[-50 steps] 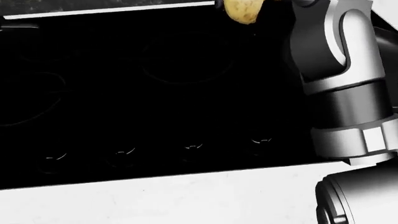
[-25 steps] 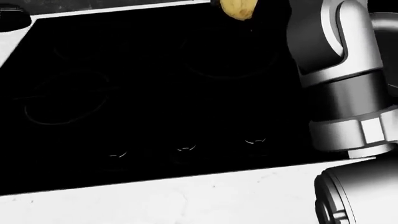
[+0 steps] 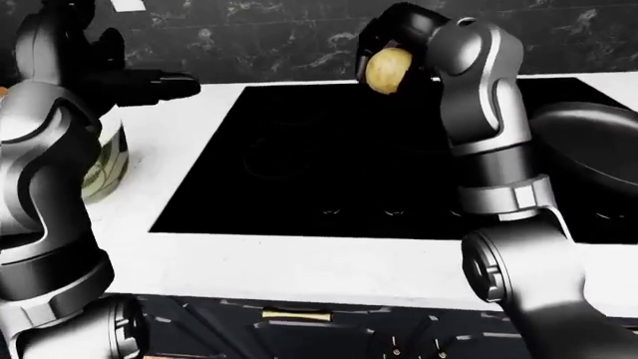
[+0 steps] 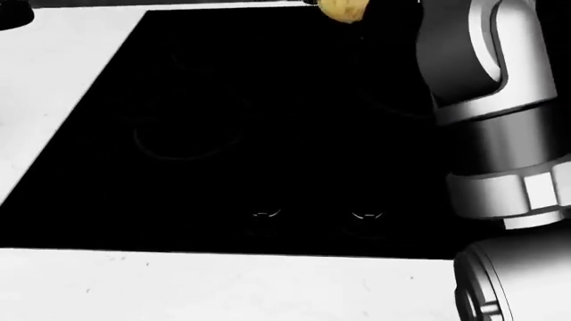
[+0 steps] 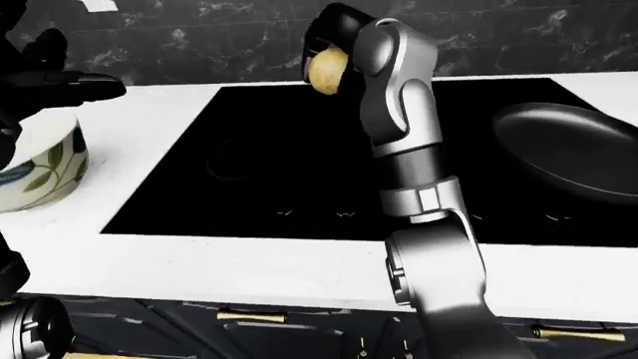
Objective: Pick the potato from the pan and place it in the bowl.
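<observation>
Right robot hand (image 3: 384,45): seen raised above the upper edge of the stove, its dark fingers closed round the potato; the silver-grey forearm rises from the lower right of the left-eye view and bends over at the top.
Potato (image 3: 388,69): gripped in the right robot hand, held in the air clear of the stove surface, well apart from the pan; in the head view only its lower part is caught at the top edge; yellow-tan skin is shown between the fingers.
Pan (image 5: 574,149): a dark round pan is seen on the right part of the stove, just beside the right forearm in the right-eye view; nothing can be made out inside it.
Bowl (image 5: 38,166): a white bowl with a green leaf pattern is set on the bench at the left of the right-eye view, well apart from the potato; partly hidden by the left arm in the left-eye view.
Left robot hand (image 3: 149,84): held up over the left side of the bench, near and above the bowl; dark fingers are pointed toward the right of the view; nothing is seen in it, though whether the fingers are open or closed cannot be told.
Stove (image 4: 223,134): a flat black cooktop is sunk in the white bench (image 4: 223,287); faint ring outlines and small control marks are picked out along its lower edge.
</observation>
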Controlling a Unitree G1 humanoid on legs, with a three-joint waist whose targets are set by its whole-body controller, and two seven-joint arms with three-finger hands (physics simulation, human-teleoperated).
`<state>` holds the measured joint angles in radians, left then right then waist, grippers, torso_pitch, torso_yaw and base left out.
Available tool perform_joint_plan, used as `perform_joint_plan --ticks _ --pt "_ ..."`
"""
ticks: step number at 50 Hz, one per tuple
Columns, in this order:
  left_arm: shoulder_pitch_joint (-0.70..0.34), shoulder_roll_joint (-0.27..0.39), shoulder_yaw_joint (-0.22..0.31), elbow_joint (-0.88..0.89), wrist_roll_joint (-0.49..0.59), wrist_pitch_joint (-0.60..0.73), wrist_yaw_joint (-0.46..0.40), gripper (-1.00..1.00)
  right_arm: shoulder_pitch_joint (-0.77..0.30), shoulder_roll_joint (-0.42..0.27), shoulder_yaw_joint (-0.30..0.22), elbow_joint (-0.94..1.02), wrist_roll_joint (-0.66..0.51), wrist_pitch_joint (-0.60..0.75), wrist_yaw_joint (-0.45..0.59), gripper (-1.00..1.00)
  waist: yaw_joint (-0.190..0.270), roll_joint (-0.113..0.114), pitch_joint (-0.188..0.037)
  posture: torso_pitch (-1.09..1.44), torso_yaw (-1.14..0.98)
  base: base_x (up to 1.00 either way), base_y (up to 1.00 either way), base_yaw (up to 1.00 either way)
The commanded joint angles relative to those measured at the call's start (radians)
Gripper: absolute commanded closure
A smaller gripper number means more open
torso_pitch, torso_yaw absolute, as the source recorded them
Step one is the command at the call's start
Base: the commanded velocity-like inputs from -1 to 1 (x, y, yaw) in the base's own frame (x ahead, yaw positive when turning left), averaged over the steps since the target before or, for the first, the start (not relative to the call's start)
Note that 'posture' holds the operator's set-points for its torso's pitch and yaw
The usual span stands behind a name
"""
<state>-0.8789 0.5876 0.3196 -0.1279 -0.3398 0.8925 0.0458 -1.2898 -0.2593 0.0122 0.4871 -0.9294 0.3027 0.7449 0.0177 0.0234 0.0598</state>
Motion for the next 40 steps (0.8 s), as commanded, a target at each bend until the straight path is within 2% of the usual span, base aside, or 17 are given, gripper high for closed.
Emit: perform_joint_plan --ticks 1,3,4,7,9,13,14,16,17,18,19,28,30,31,33,36,40 --pt "-0.043 -0.001 -0.025 -0.035 -0.010 -0.026 -0.015 -1.00 -0.021 -0.030 -0.041 -0.046 -0.012 0.007 -0.038 1.00 -0.021 -0.012 -0.012 0.00 0.00 0.00 0.60 0.00" --pt "-0.041 0.002 -0.020 -0.036 -0.008 -0.023 -0.019 -1.00 -0.021 -0.036 -0.039 -0.055 -0.013 0.009 -0.025 1.00 -0.018 -0.075 -0.011 0.00 0.00 0.00 0.60 0.00" --pt "-0.043 0.007 -0.018 -0.041 -0.008 -0.016 -0.022 -1.00 -0.030 -0.039 -0.041 -0.053 -0.013 0.011 -0.021 1.00 -0.029 -0.048 -0.023 0.00 0.00 0.00 0.59 0.00" --pt "-0.048 0.009 -0.018 -0.041 -0.004 -0.011 -0.024 -1.00 -0.032 -0.042 -0.041 -0.047 -0.012 0.009 -0.027 1.00 -0.028 -0.052 -0.055 0.00 0.00 0.00 0.59 0.00" --pt "-0.054 0.011 -0.017 -0.038 -0.003 -0.008 -0.026 -1.00 -0.032 -0.041 -0.040 -0.049 -0.013 0.013 -0.024 1.00 -0.030 -0.039 -0.048 0.00 0.00 0.00 0.59 0.00" --pt "-0.051 0.025 -0.005 -0.043 -0.009 0.001 -0.033 -1.00 -0.044 -0.039 -0.035 -0.030 -0.017 0.005 -0.027 1.00 -0.042 0.021 -0.030 0.00 0.00 0.00 0.59 0.00" --pt "-0.056 0.030 -0.008 -0.037 -0.006 0.001 -0.035 -1.00 -0.048 -0.038 -0.036 -0.019 -0.014 -0.001 -0.035 1.00 -0.046 0.050 -0.034 0.00 0.00 0.00 0.59 0.00" --pt "-0.058 0.028 -0.014 -0.024 0.001 -0.012 -0.036 -1.00 -0.038 -0.030 -0.033 -0.010 -0.013 -0.009 -0.048 1.00 -0.043 0.151 -0.061 0.00 0.00 0.00 0.59 0.00" --pt "-0.056 0.027 -0.014 -0.024 0.003 -0.014 -0.037 -1.00 -0.035 -0.029 -0.033 -0.007 -0.013 -0.013 -0.052 1.00 -0.045 0.077 -0.036 0.00 0.00 0.00 0.59 0.00" --pt "-0.049 0.025 -0.013 -0.026 0.005 -0.017 -0.039 -1.00 -0.036 -0.029 -0.033 0.000 -0.012 -0.016 -0.056 1.00 -0.045 0.089 -0.034 0.00 0.00 0.00 0.59 0.00" --pt "-0.038 0.024 -0.011 -0.031 0.006 -0.019 -0.041 -1.00 -0.032 -0.026 -0.032 -0.009 -0.014 -0.011 -0.054 1.00 -0.041 0.081 -0.040 0.00 0.00 0.00 0.59 0.00" --pt "-0.037 0.018 -0.016 -0.019 0.017 -0.030 -0.048 -1.00 -0.023 -0.013 -0.027 0.006 -0.016 -0.024 -0.068 1.00 -0.039 -0.019 -0.033 0.00 0.00 0.00 0.59 0.00" --pt "-0.036 0.019 -0.013 -0.021 0.018 -0.028 -0.051 -1.00 -0.027 -0.013 -0.028 0.019 -0.013 -0.028 -0.075 1.00 -0.035 -0.064 -0.046 0.00 0.00 0.00 0.59 0.00" --pt "-0.027 0.018 -0.012 -0.022 0.021 -0.033 -0.052 -1.00 -0.026 -0.012 -0.027 0.019 -0.014 -0.029 -0.076 1.00 -0.044 -0.028 -0.039 0.00 0.00 0.00 0.58 0.00" --pt "-0.025 0.017 -0.008 -0.034 0.018 -0.022 -0.051 -1.00 -0.025 -0.008 -0.025 0.016 -0.015 -0.028 -0.077 1.00 -0.036 -0.054 -0.059 0.00 0.00 0.00 0.59 0.00" --pt "-0.039 0.026 -0.004 -0.042 0.015 -0.003 -0.049 -1.00 -0.040 -0.008 -0.026 0.017 -0.015 -0.023 -0.071 1.00 -0.029 -0.044 -0.058 0.00 0.00 0.00 0.59 0.00" --pt "-0.041 0.029 0.000 -0.060 0.008 0.023 -0.043 -1.00 -0.054 -0.010 -0.027 0.008 -0.014 -0.018 -0.060 1.00 -0.033 0.024 -0.036 0.00 0.00 0.00 0.59 0.00"
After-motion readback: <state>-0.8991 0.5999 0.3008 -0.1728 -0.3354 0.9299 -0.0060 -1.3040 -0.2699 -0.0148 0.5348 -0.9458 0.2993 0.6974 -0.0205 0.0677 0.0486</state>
